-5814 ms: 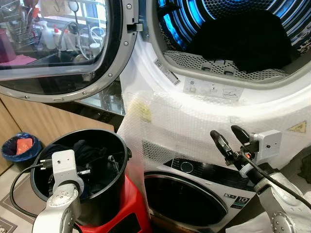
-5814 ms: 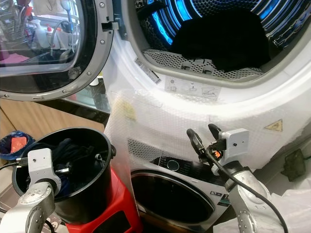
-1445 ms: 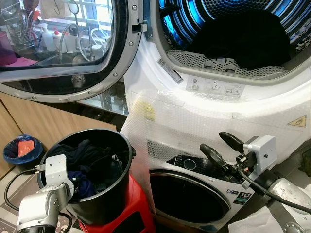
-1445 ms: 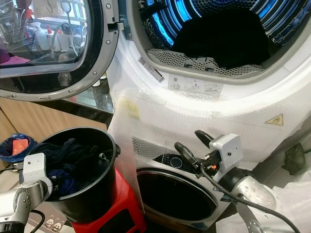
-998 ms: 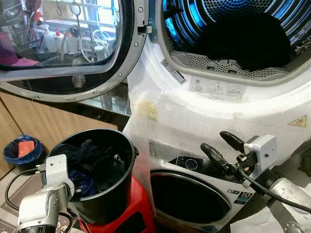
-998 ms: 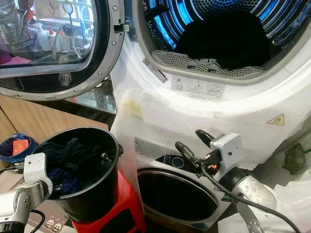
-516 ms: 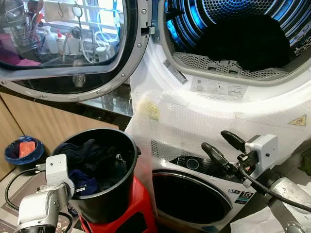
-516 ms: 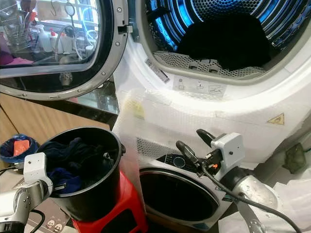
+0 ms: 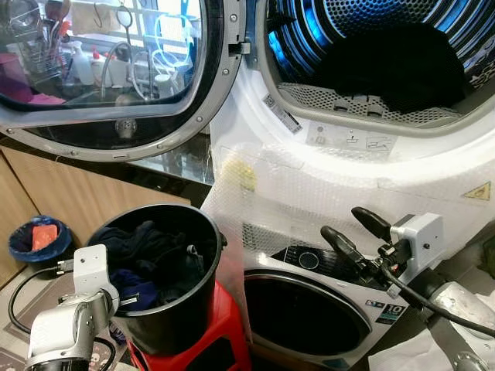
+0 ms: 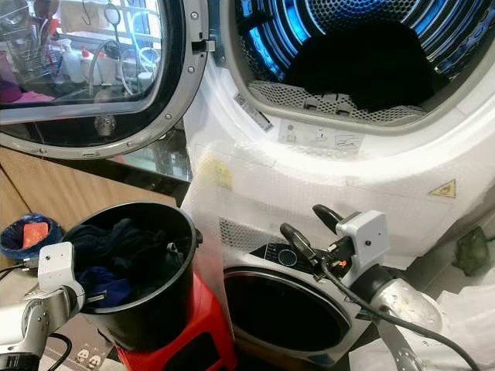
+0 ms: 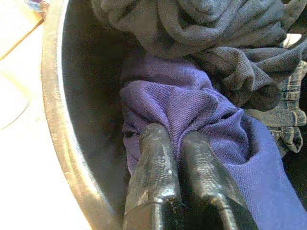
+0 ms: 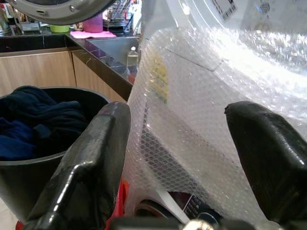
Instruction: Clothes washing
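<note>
Clothes lie heaped in a black bucket that stands on a red stool, just left of the stacked machines. Reaching into that bucket, the left end effector has its two black fingers pressed together on a fold of purple cloth, close against the bucket's inner wall; grey and denim pieces lie just beyond the fingertips. More dark laundry sits well above both end effectors, inside the blue-lit drum of the upper machine, whose round door is swung wide to the left. The right end effector hangs with its fingers spread apart, gripping nothing, just before the bubble wrap that covers the upper machine's front, above the lower washer. A blue bin stands beyond the left arm.
</note>
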{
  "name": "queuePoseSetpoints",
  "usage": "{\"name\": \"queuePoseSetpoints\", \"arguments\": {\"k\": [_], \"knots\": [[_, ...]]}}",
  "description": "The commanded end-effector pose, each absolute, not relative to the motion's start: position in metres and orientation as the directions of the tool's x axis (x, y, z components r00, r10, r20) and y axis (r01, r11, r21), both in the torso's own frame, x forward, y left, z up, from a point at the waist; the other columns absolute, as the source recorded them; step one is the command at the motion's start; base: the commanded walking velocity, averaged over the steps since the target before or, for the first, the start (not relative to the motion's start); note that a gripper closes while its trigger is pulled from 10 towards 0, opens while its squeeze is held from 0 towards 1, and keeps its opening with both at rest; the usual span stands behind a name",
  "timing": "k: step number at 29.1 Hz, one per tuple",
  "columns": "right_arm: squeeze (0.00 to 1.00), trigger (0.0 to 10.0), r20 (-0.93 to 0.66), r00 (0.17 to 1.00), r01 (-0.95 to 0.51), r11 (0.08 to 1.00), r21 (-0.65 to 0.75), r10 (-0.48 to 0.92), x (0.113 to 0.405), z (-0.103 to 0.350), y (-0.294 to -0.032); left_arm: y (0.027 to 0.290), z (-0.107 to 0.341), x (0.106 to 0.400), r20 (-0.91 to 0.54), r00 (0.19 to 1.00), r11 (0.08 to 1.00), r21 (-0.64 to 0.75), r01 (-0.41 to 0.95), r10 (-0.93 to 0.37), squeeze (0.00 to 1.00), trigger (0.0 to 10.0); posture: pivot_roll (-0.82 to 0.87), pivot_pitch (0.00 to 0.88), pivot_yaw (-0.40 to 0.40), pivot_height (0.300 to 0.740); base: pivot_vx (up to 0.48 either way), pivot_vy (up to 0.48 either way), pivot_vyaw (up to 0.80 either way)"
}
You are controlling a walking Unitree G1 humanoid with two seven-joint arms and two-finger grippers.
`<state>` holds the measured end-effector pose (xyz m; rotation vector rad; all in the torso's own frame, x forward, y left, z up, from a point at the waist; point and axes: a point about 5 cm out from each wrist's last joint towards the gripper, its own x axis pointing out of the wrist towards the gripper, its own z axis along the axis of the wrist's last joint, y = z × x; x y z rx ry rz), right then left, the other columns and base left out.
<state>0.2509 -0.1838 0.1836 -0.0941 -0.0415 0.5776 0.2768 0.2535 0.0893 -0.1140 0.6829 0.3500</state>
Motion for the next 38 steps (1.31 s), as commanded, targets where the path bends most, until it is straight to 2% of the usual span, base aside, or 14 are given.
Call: {"name": "queuePoseSetpoints", "arguments": {"k": [1,9,13,15,16,17,20,24,28,30,36,38], "knots": [[0.00,10.0,0.028,0.836,-0.543,0.833,-0.102,0.548,0.251,0.188,-0.184,0.254,0.097,0.281,-0.608,0.740,0.937,0.016,-0.349,0.287,0.00,0.0,0.01,0.076,-0.004,0.740,0.000,0.000,0.00],[0.00,10.0,0.029,0.835,-0.545,0.833,-0.099,0.550,0.251,0.188,-0.184,0.254,0.108,0.284,-0.555,0.774,0.939,0.041,-0.340,0.305,0.00,0.0,0.01,0.076,-0.004,0.740,0.000,0.000,0.00],[0.00,10.0,0.029,0.836,-0.544,0.834,-0.097,0.549,0.251,0.187,-0.184,0.253,0.126,0.290,-0.464,0.825,0.942,0.067,-0.330,0.322,0.00,0.0,0.01,0.077,-0.002,0.740,0.000,0.000,0.00],[0.00,10.0,0.029,0.837,-0.542,0.835,-0.095,0.546,0.252,0.187,-0.184,0.253,0.143,0.294,-0.366,0.867,0.939,0.063,-0.338,0.337,0.00,0.0,0.01,0.080,-0.001,0.740,0.000,0.000,0.00],[0.00,10.0,0.029,0.838,-0.540,0.836,-0.097,0.545,0.252,0.187,-0.184,0.251,0.155,0.297,-0.299,0.895,0.941,0.031,-0.336,0.330,0.00,2.2,0.01,0.080,-0.001,0.740,0.000,0.000,0.00],[0.00,10.0,0.029,0.838,-0.540,0.836,-0.096,0.545,0.252,0.187,-0.184,0.250,0.162,0.298,-0.257,0.908,0.942,0.025,-0.335,0.330,0.00,10.0,0.01,0.080,-0.001,0.740,0.000,0.000,0.00],[0.00,10.0,0.032,0.839,-0.538,0.838,-0.094,0.543,0.253,0.187,-0.184,0.244,0.185,0.301,-0.126,0.943,0.951,0.011,-0.309,0.307,0.00,10.0,0.02,0.081,0.000,0.740,0.000,0.000,0.00],[0.00,10.0,0.033,0.839,-0.538,0.838,-0.092,0.542,0.253,0.186,-0.183,0.236,0.197,0.301,-0.045,0.960,0.961,0.023,-0.276,0.277,0.00,10.0,0.02,0.082,0.001,0.740,0.000,0.000,0.00],[0.00,10.0,0.039,0.842,-0.534,0.841,-0.084,0.538,0.253,0.185,-0.182,0.214,0.211,0.301,0.076,0.990,0.991,0.058,-0.121,0.116,0.00,10.0,0.02,0.080,0.005,0.740,0.000,0.000,0.00],[0.00,10.0,0.042,0.848,-0.525,0.847,-0.078,0.529,0.254,0.185,-0.182,0.200,0.218,0.299,0.144,0.989,0.992,0.118,-0.035,0.018,0.00,10.0,0.02,0.077,0.004,0.740,0.000,0.000,0.00],[0.00,10.0,0.060,0.869,-0.489,0.871,-0.046,0.491,0.256,0.184,-0.181,0.181,0.222,0.295,0.209,0.971,0.972,0.225,0.069,-0.118,0.00,10.0,0.01,0.075,0.004,0.740,0.000,0.000,0.00],[0.00,10.0,0.066,0.888,-0.454,0.891,-0.030,0.455,0.259,0.181,-0.180,0.171,0.224,0.290,0.246,0.948,0.946,0.300,0.123,-0.201,0.00,10.0,0.01,0.064,0.003,0.740,0.000,0.000,0.00]]}}
